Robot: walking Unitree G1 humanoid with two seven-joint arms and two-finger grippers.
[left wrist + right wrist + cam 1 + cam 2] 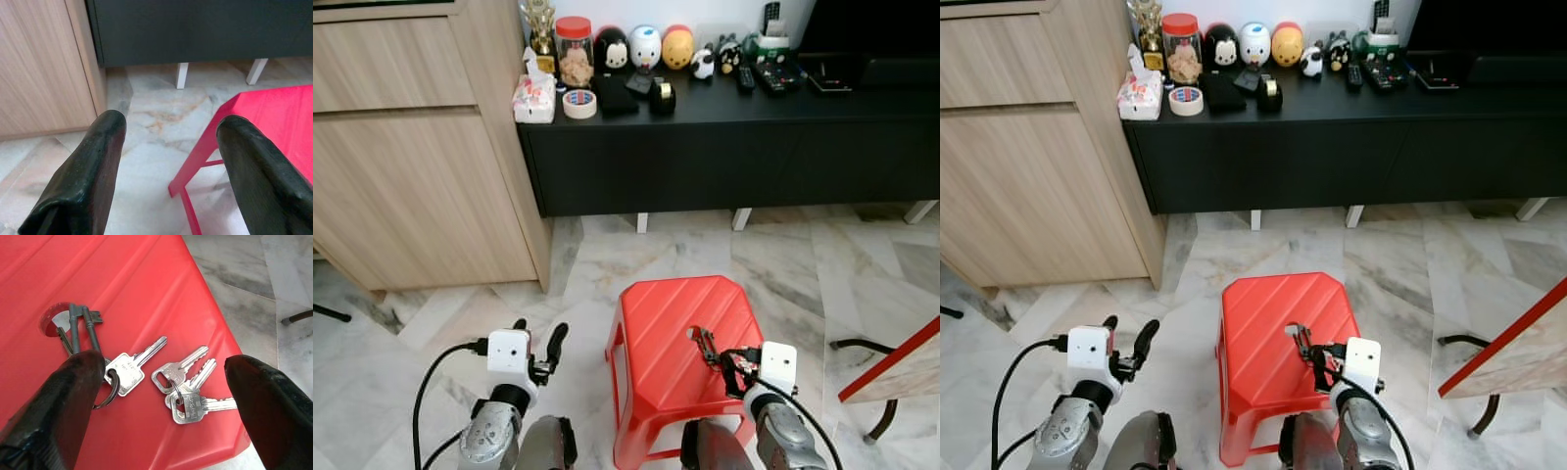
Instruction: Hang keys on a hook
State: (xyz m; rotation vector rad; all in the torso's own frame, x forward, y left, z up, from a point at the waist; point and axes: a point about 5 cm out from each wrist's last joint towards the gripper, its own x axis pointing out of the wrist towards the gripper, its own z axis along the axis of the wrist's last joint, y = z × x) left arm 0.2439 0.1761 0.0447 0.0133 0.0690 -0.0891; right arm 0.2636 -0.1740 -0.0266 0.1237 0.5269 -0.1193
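A bunch of keys (146, 374) lies flat on the top of a red plastic stool (656, 323). Two long dark keys reach into the stool's centre hole (54, 323), and silver keys on rings lie beside them. My right gripper (164, 364) is open, hovering just above the keys with one finger on either side of them. From the head it is visible at the stool's right front corner (732, 370), near the keys (707, 345). My left gripper (538, 333) is open and holds nothing, over the marble floor left of the stool.
A low black cabinet (724, 147) stands against the far wall, carrying a jar, a tape roll (579, 103), figurines and remotes. A wooden cupboard (411, 176) stands at the left. A red-edged board (891, 367) juts in at the right. Marble floor surrounds the stool.
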